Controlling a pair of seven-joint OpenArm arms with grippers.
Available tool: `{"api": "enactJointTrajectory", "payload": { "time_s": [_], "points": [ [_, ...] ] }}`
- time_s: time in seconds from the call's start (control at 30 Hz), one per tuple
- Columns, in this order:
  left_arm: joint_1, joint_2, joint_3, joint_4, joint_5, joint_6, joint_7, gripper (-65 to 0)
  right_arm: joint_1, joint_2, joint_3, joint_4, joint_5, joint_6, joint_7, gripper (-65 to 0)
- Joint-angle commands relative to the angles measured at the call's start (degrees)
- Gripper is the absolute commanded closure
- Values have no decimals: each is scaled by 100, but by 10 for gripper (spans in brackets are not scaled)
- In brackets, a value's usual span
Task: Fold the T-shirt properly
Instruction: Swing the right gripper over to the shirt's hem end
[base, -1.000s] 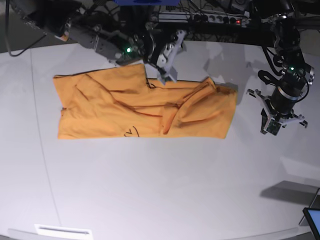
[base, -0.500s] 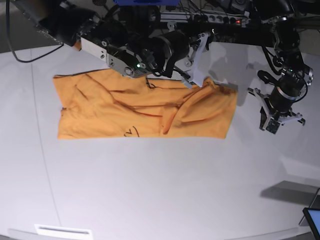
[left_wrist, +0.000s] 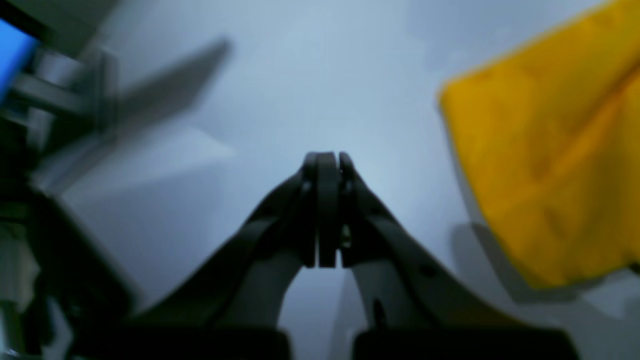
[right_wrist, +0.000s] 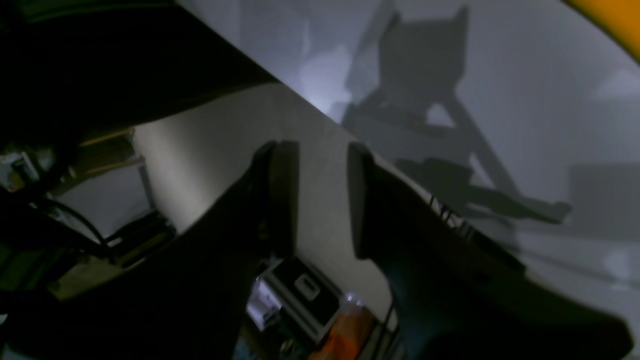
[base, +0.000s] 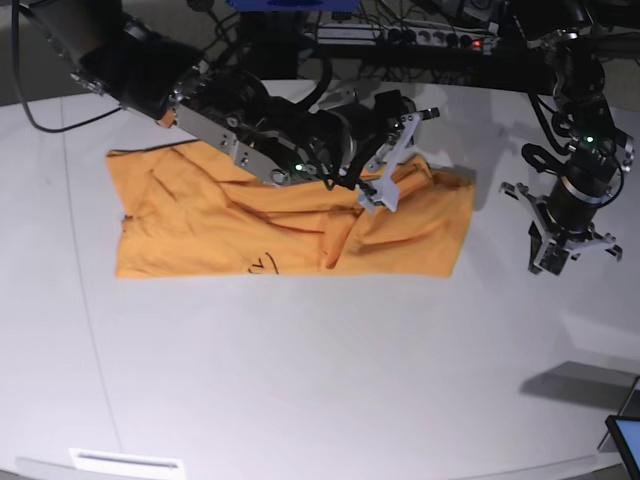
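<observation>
I see the T-shirt (base: 290, 220) lying rumpled across the upper middle of the base view on the white table (base: 320, 380), partly folded, with a diagonal ridge of bunched cloth right of its centre. My right gripper (base: 398, 160) hangs over the shirt's upper right part, its jaws parted a little with nothing between them; its wrist camera looks past the fingers (right_wrist: 280, 190) at table edge and clutter, with only a sliver of orange at the top right corner. My left gripper (base: 562, 243) sits at the right of the frame, clenched and empty, just off the shirt's right edge.

My worry: if I bring the right gripper down here, I may pinch several layers of that ridge and drag the fold askew. The arm's bulk over the cloth also hides the collar edge from me.
</observation>
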Motion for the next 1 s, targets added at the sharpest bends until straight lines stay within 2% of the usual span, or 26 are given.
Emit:
{"api": "enactJointTrajectory", "payload": {
  "time_s": [0.0,0.13,0.33,0.53,0.6,0.97],
  "points": [
    [-151,-82,-12,101,-43,51,-107,0,147,-131,14,43,105,16,16,-164],
    [-274,-74,-12,83,-43,51,-107,0,226,-245,-21,26,96,16,-28,-164],
    [-283,-74,-3,101,1,51,-107,0,604,-438,-601,-265,-115,16,-28,-164],
    [-283,-82,-20,83,10,51,-107,0,674,-975,-1348,-889,-1117,16,-424,-164],
    [-283,-82,-20,75,19,51,-107,0,674,-1010,-1392,-880,-1302,16,-441,-164],
    [-423,-91,32,66,19,51,-72,0,780,-1001,-1383,-906,-1363,16,-397,-168]
  ]
}}
